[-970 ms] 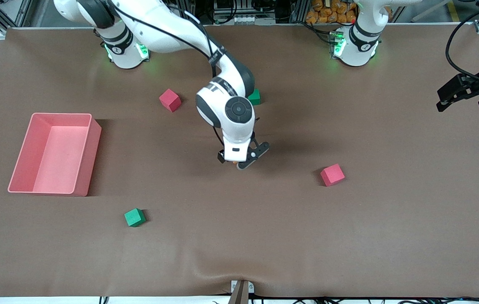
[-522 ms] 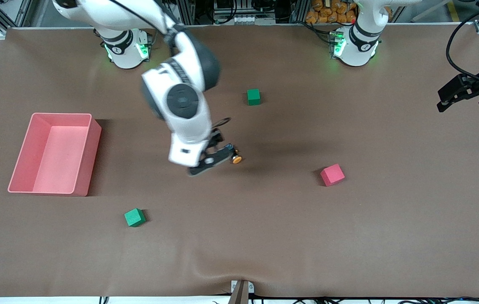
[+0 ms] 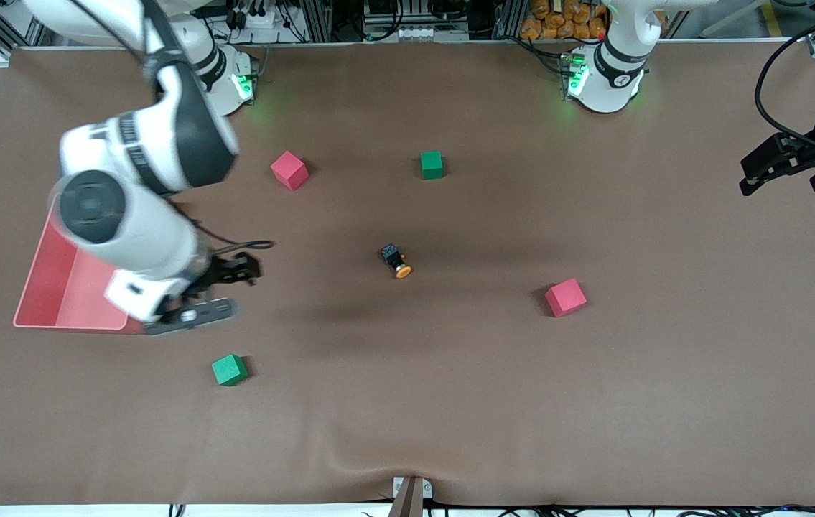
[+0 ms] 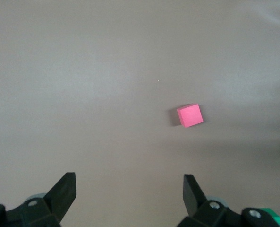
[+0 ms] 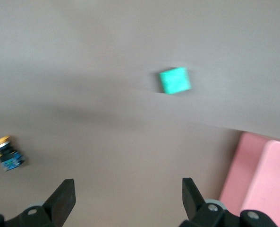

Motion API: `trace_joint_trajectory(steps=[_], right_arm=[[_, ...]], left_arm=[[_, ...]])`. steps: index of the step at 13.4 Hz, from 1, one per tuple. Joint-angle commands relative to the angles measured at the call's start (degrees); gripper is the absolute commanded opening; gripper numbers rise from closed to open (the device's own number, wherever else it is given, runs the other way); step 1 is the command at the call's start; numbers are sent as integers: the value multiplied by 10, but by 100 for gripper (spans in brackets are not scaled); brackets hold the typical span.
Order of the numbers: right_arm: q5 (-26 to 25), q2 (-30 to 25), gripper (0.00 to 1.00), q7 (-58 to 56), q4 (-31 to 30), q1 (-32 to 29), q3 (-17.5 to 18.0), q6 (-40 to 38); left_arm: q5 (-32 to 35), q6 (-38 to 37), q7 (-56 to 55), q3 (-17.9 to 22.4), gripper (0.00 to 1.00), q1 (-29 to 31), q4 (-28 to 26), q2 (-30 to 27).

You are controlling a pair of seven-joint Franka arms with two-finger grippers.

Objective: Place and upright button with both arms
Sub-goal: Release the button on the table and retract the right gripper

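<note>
The button [image 3: 395,261], orange cap on a black-and-blue body, lies on its side on the brown mat near the table's middle, free of both grippers. It also shows in the right wrist view [image 5: 6,154]. My right gripper [image 3: 217,291] is open and empty, up in the air beside the pink bin [image 3: 55,287], well away from the button toward the right arm's end. My left gripper [image 3: 784,169] is open and empty, held high over the left arm's end of the table.
Two pink cubes [image 3: 289,170] [image 3: 565,297] and two green cubes [image 3: 431,164] [image 3: 229,370] lie scattered on the mat. The left wrist view shows a pink cube [image 4: 190,115]. The right wrist view shows a green cube [image 5: 174,80] and the bin's corner [image 5: 258,179].
My right gripper let go of the button, which now lies on its side, and swung away toward the pink bin. The left arm barely moved.
</note>
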Motion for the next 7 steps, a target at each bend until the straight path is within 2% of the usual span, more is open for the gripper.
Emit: trace_joint_trajectory(steps=[1, 7], right_arm=[[3, -66, 100, -2, -62, -55, 13, -1], [3, -191, 100, -7, -161, -122, 13, 0]], left_arm=[[-9, 11, -4, -2, 100, -3, 3, 5], [-11, 11, -4, -4, 100, -7, -1, 4]])
